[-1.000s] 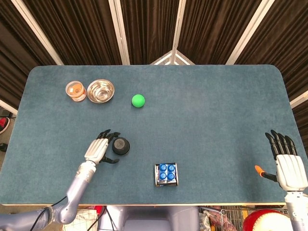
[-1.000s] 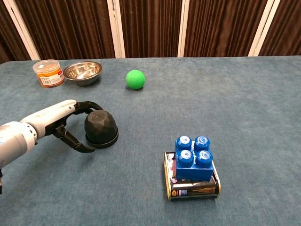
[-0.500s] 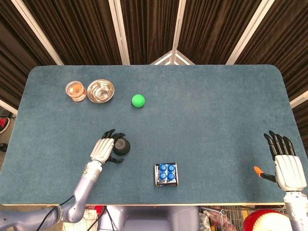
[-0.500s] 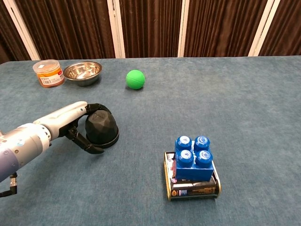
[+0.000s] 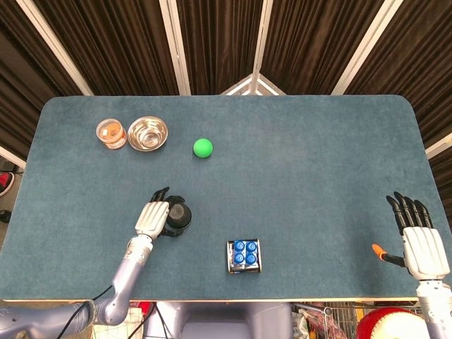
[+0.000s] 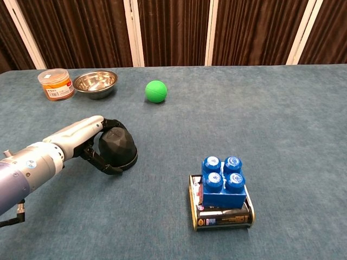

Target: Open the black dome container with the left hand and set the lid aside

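The black dome container (image 5: pixel 181 215) (image 6: pixel 120 146) stands on the blue table at the front left. My left hand (image 5: pixel 151 218) (image 6: pixel 80 138) cups it from the left: the fingers curl over its top and far side, and the thumb hooks round its near base. The dome's left side is hidden behind the hand. My right hand (image 5: pixel 424 247) hovers at the table's front right edge, fingers spread, holding nothing; the chest view does not show it.
A green ball (image 5: pixel 203 147) (image 6: pixel 155 91) lies behind the dome. A steel bowl (image 5: pixel 147 133) (image 6: pixel 95 83) and an orange-lidded jar (image 5: pixel 111 133) (image 6: pixel 56 84) stand at the back left. A blue brick on a tin (image 5: pixel 244 255) (image 6: pixel 222 181) sits front centre.
My left hand has slid right and closed in around the dome, from fingers standing just apart to wrapping it. The dome stays on the table. The right hand has barely moved.
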Motion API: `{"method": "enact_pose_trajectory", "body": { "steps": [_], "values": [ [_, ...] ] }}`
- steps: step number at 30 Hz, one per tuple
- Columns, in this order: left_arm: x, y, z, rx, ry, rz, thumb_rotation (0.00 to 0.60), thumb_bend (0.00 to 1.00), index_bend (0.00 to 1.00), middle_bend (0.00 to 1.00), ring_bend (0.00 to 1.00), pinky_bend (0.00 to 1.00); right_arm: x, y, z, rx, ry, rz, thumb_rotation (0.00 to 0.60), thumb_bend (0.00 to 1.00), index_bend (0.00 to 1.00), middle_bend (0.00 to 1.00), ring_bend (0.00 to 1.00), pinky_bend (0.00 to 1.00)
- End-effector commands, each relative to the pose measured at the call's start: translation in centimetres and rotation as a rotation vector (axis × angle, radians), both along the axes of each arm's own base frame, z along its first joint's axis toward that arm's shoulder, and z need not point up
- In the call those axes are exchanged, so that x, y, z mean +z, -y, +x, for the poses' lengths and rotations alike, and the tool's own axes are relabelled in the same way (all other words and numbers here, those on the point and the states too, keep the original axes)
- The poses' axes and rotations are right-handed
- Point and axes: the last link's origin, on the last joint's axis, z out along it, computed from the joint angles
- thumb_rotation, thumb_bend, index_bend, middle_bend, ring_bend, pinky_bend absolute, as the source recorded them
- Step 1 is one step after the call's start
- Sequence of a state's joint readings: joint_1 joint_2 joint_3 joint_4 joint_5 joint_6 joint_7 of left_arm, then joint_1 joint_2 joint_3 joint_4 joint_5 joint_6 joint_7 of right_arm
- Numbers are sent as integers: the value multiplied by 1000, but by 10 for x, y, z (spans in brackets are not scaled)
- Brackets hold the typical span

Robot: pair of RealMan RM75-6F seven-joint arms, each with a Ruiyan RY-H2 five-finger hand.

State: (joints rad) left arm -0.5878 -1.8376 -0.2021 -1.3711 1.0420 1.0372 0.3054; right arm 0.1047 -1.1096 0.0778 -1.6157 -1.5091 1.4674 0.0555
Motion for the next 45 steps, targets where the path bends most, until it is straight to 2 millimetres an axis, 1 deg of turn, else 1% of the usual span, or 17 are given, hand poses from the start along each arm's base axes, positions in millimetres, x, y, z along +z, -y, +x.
{"method": "enact_pose_trajectory", "body": {
  "steps": [1,5,10,16,18,20,23,25,28,29,31,34,37,39,41,43,45],
  "values": [
    [-1,-1,1,1,-9,4,600,293,329,339,0,0,0,0,0,0,1,3,600,185,32,0,0,0],
    [0,0,3,-3,1,18,600,345,397,380,0,0,2,-1,0,-1,-1,4,600,185,32,0,0,0],
    [7,0,8,-18,16,39,600,365,427,396,0,0,4,-2,-1,-2,-1,4,600,185,31,0,0,0],
    [32,5,23,-90,25,94,600,364,435,398,0,0,-1,-6,5,4,1,6,600,185,31,0,0,0],
    [54,10,36,-213,-43,186,600,365,435,399,0,0,-1,-9,6,5,3,8,600,185,32,0,0,0],
    [61,13,38,-253,-81,220,600,365,435,400,0,0,-1,-9,7,6,4,8,600,185,31,0,0,0],
    [78,18,44,-373,-220,326,600,365,435,399,0,0,0,-11,7,7,3,10,600,185,32,0,0,0],
    [84,18,45,-414,-286,371,600,365,435,398,0,0,-1,-12,8,6,2,11,600,185,31,0,0,0],
    [97,14,47,-522,-481,509,600,364,435,401,0,0,-1,-15,9,8,2,17,600,185,31,0,0,0],
    [100,13,47,-554,-532,549,600,364,435,405,0,0,-2,-12,10,12,3,19,600,184,31,0,0,0],
    [107,11,47,-632,-639,641,600,364,435,412,0,0,-6,1,7,8,1,21,600,185,31,0,0,0],
    [114,10,46,-720,-766,748,600,365,439,416,0,0,-7,3,6,8,1,19,600,185,31,0,0,0],
    [120,9,43,-739,-844,806,600,365,441,416,0,0,-7,4,6,7,1,19,600,185,31,0,0,0],
    [123,11,42,-697,-808,784,600,364,440,416,0,0,-8,-1,5,4,1,22,600,185,31,0,0,0],
    [123,15,43,-597,-661,698,600,363,441,417,0,0,-7,-3,5,9,2,20,600,185,31,0,0,0],
    [123,21,48,-456,-423,547,600,363,442,417,0,0,-6,-4,6,12,2,17,600,185,31,0,0,0],
    [125,29,58,-304,-137,347,600,363,443,416,0,0,-7,-1,5,9,1,21,600,184,31,0,0,0]
  ]
}}
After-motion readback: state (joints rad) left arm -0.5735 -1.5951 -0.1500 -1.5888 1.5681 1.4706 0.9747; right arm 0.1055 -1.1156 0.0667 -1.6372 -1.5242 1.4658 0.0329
